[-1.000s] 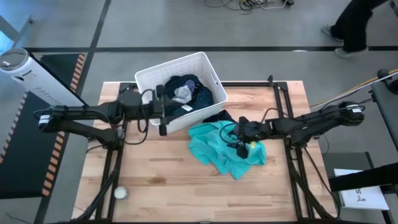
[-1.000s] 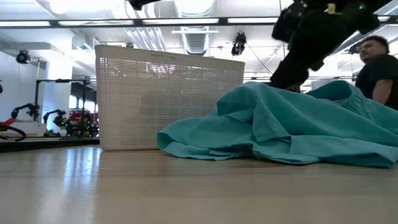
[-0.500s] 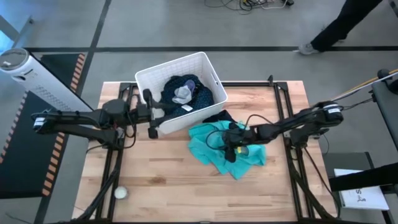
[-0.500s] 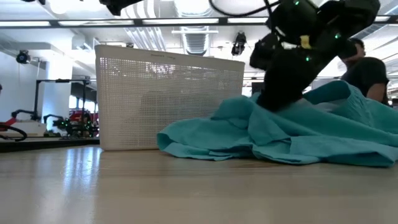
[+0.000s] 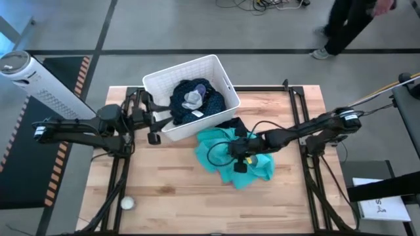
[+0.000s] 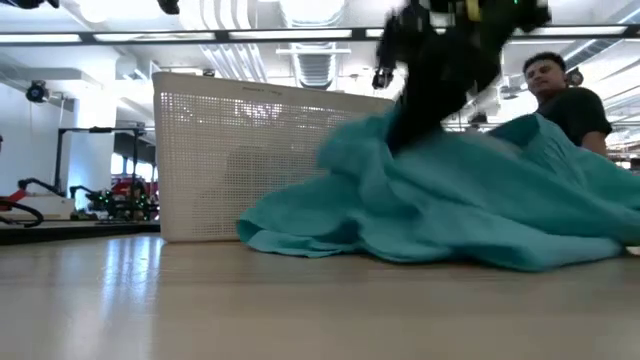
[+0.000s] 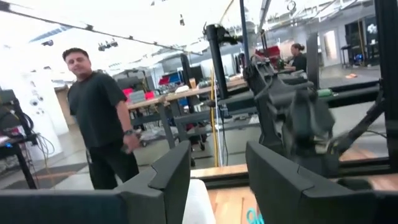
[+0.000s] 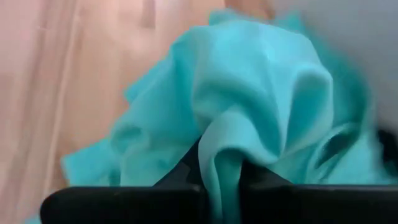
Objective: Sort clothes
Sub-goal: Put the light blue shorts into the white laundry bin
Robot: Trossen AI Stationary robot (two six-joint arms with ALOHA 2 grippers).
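- Two arms are reaching over the wooden table (image 5: 170, 190); the right one is working, the left one is waiting.
- Right gripper (image 5: 239, 159) is sitting over the middle of the teal garment (image 5: 220, 147), with its fingers closed on a raised fold of the cloth, as the right wrist view is showing (image 8: 227, 168).
- Teal garment is lying bunched on the table, just in front of the white basket (image 5: 220, 69); in the low view (image 6: 450, 215) its upper part is peaking toward the dark gripper above it.
- A dark garment (image 5: 230, 124) is showing between the basket and the teal one; its edge is lying under the teal cloth.
- Navy garment (image 5: 210, 101) and grey garment (image 5: 192, 98) are lying inside the basket, the grey on top.
- Left gripper (image 5: 153, 124) is hanging beside the basket's left wall, its fingers parted and holding nothing.
- A small white ball (image 5: 126, 204) is resting near the table's front left corner.
- A person (image 6: 570, 105) is standing beyond the table.
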